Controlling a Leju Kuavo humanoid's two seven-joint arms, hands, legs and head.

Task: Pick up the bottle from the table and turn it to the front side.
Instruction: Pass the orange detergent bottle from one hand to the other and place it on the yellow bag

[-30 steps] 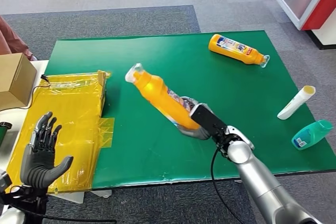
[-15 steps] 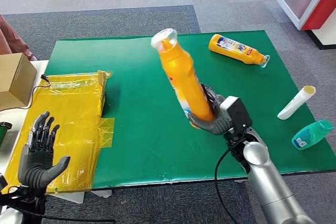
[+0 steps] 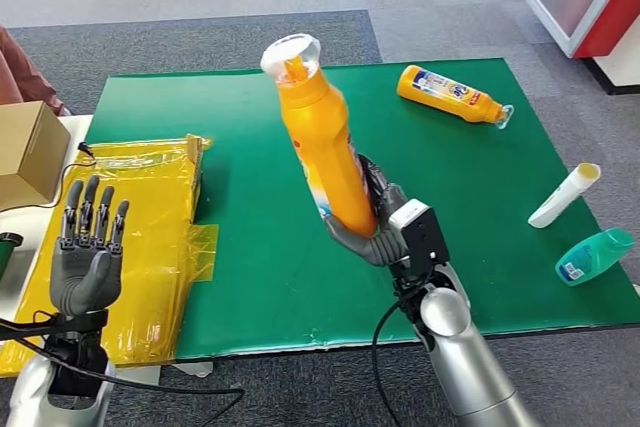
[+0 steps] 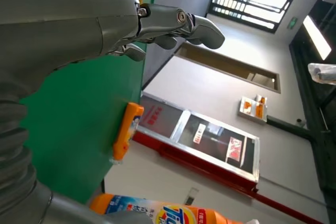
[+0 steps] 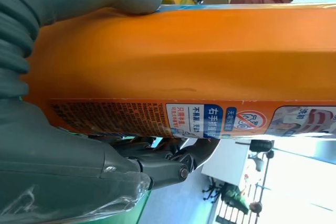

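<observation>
Counter (image 3: pixel 249 277): green mat surface. Bottle (image 3: pixel 324 142): orange, lifted clear of the counter, near upright, cap tilted up and left. Right hand (image 3: pixel 381 222): grips the bottle's lower end. Left hand (image 3: pixel 87 252): raised over the yellow bag (image 3: pixel 147 197), fingers spread, holding nothing.

the right hand (image 3: pixel 380 224) swung the orange bottle (image 3: pixel 321 137) from a low tilt over the mat to nearly upright, cap topmost; the left hand (image 3: pixel 85 257) rose, fingers straightened.
</observation>
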